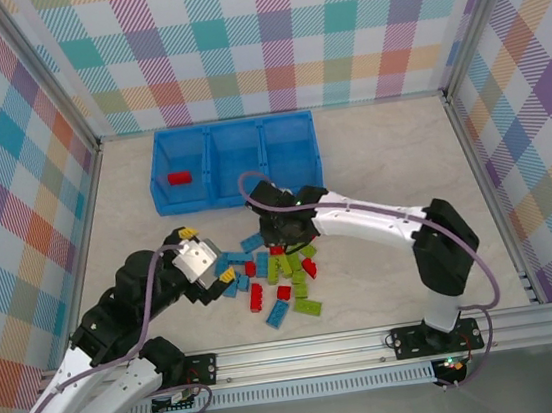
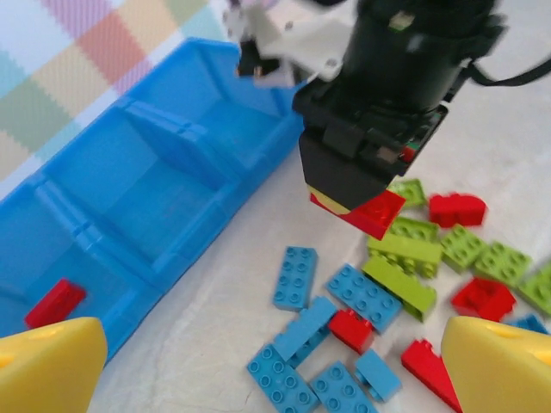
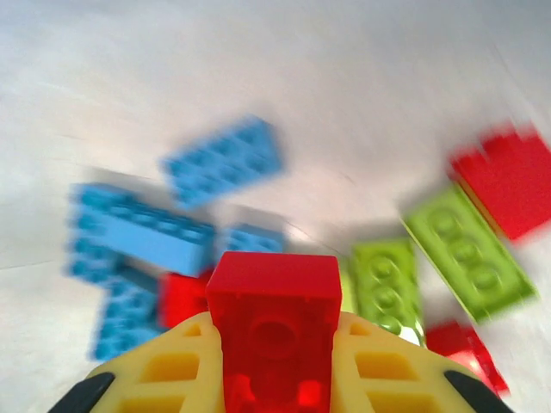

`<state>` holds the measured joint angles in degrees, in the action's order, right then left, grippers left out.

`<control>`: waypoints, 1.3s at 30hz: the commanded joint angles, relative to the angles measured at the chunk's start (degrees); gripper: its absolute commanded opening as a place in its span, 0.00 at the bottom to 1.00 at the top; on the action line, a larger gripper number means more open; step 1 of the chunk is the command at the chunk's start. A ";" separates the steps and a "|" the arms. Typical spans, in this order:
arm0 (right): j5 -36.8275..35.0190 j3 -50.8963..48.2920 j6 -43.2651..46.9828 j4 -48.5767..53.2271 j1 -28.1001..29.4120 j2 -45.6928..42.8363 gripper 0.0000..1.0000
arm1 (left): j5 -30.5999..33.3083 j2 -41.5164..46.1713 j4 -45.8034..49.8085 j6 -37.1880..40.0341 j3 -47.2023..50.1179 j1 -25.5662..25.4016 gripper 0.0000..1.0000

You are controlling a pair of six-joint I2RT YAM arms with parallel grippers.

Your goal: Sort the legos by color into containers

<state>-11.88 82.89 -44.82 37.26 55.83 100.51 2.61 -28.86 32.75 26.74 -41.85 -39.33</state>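
One red brick [image 3: 274, 318] pinched between the yellow pads [image 3: 176, 372] of the right end effector [image 1: 280, 238], apparently lifted just clear of the pile of legos [image 1: 278, 285]. Right end effector closed down to the width of that brick, clamping two opposite faces, nothing else touched as far as can be told. Beneath it, loose red, light blue and lime green bricks lying mixed near the middle of the counter [image 1: 380, 153], a little toward its near edge. Bright blue tray [image 1: 233, 124] set toward the far edge, left of centre, just beyond the pile. Another red brick [image 1: 179, 178] lying in its left compartment [image 1: 189, 157].

Step in hand, by judgement: carrying the held brick to the containers. To do it well:
- Raise enough to pass over the tray's near wall.
- Head for the left compartment, already holding red.
- Centre over its floor before opening.
- Release low, to avoid a bounce into the neighbouring cell.

Grip seemingly central on the brick, so little risk of twisting. Exact seating hard to tell in the blurred wrist view.

Left end effector [image 1: 207, 254] spread wide, holding nothing, hovering at the left side of the pile near the light blue bricks. Worth keeping the carry path wide of it.
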 commanded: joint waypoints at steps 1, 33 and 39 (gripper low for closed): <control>-0.10 6.69 16.38 -14.67 -0.90 0.51 0.21 | 12.13 -1.49 -2.18 -12.85 -5.37 0.91 1.00; 13.08 97.81 39.62 -2.64 -8.37 61.87 0.62 | 29.78 -5.59 9.52 -32.19 -12.10 2.09 1.00; 13.29 97.81 45.59 7.02 -8.63 56.27 0.69 | 30.17 -8.70 12.05 -40.85 -13.32 2.15 1.00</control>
<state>1.34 177.47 -3.97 38.24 47.57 162.36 32.12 -35.70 42.63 -8.08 -53.39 -38.00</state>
